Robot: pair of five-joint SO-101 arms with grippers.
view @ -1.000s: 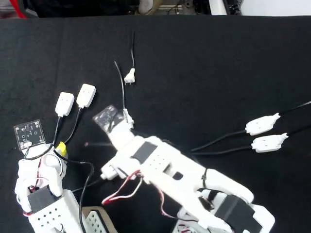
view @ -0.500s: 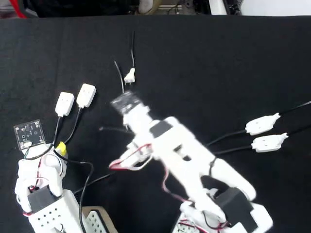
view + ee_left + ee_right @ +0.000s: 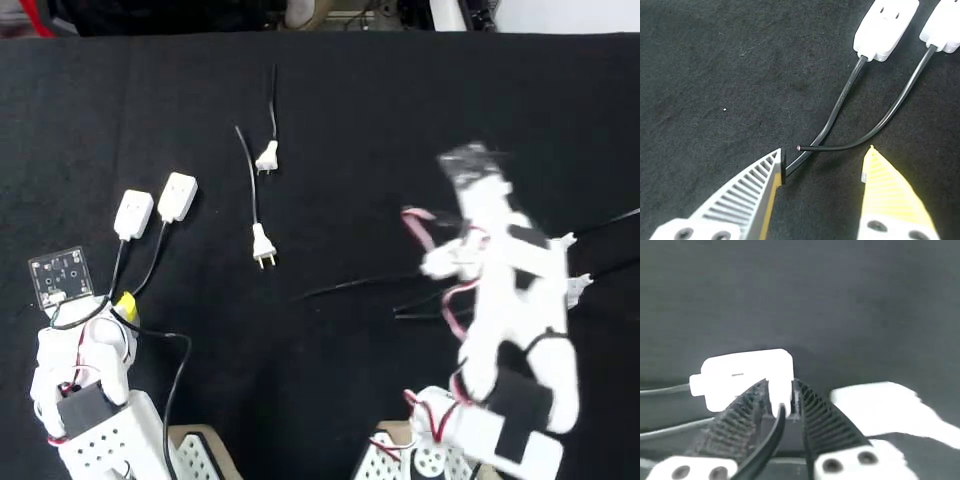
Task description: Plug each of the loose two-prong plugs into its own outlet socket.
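Two loose white plugs [image 3: 267, 156] [image 3: 262, 245] lie on their black cords in the middle left of the black table. Two white outlet sockets [image 3: 133, 213] [image 3: 177, 196] lie at the left. My left gripper [image 3: 110, 300] [image 3: 824, 157] rests open just short of them, over their cords [image 3: 850, 95]. My right gripper [image 3: 468, 165] [image 3: 781, 387] hangs over the right side, shut on a third white plug [image 3: 791, 396] whose black cord [image 3: 350, 285] trails left. Just beyond its fingers lie two more white sockets [image 3: 742, 376] [image 3: 880, 402].
In the high view the right arm covers most of the right pair of sockets [image 3: 578, 288], whose cables [image 3: 615, 220] run off the right edge. The black cloth [image 3: 400, 100] reaches to the far edge, with clutter beyond it.
My right arm has swung from the middle left of the table across to the right, dragging its cord along. The left arm and both lying plugs have stayed put.
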